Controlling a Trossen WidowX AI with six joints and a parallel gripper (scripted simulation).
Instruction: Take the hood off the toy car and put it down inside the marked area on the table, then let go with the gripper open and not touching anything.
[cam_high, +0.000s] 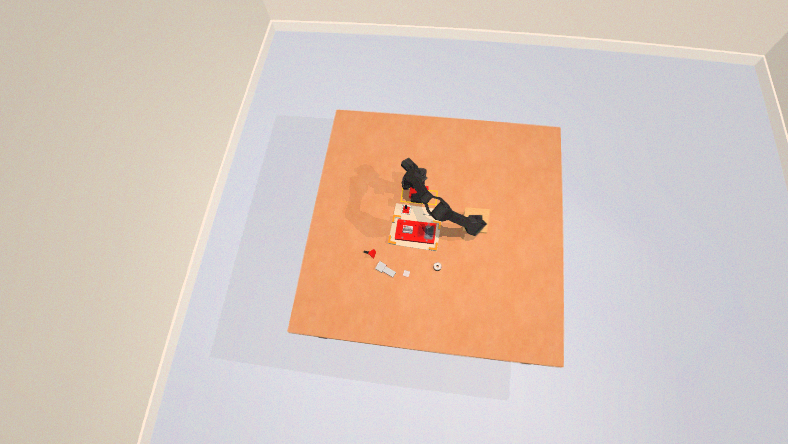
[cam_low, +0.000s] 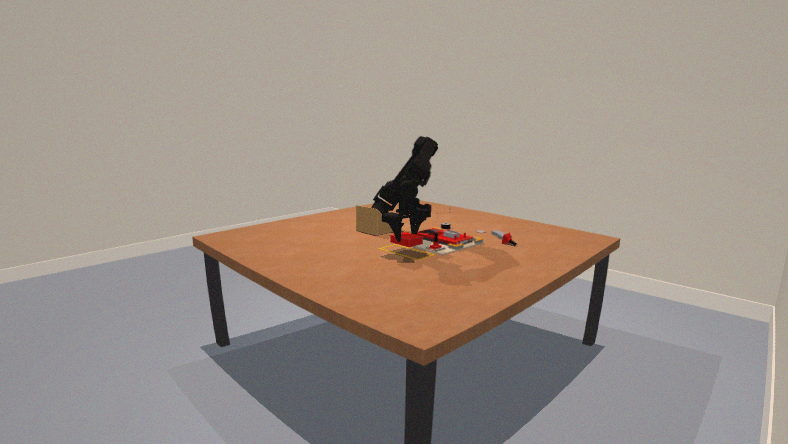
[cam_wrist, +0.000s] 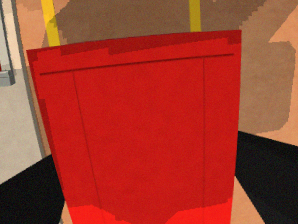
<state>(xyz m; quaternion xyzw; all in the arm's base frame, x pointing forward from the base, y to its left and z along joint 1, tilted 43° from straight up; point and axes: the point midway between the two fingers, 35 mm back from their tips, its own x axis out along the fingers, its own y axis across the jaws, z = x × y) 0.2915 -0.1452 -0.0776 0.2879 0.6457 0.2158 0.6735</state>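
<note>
One gripper (cam_low: 406, 236) clamped on one red hood (cam_low: 406, 239) (cam_wrist: 145, 130), held above one yellow-marked area (cam_low: 388, 251) (cam_wrist: 195, 15) on surface (cam_high: 468, 297) (cam_low: 308, 264)!

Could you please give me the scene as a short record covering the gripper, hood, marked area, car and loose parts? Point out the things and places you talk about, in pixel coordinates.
gripper: shut on the hood
hood: red (cam_low: 406, 239) (cam_wrist: 145, 130), held above the table
marked area: yellow outline (cam_low: 387, 250) (cam_wrist: 195, 15), hood not yet set down
car: red body (cam_high: 419, 239) (cam_low: 453, 238), hood off
loose parts: white ring (cam_high: 433, 266), small white square (cam_high: 406, 273)
</note>
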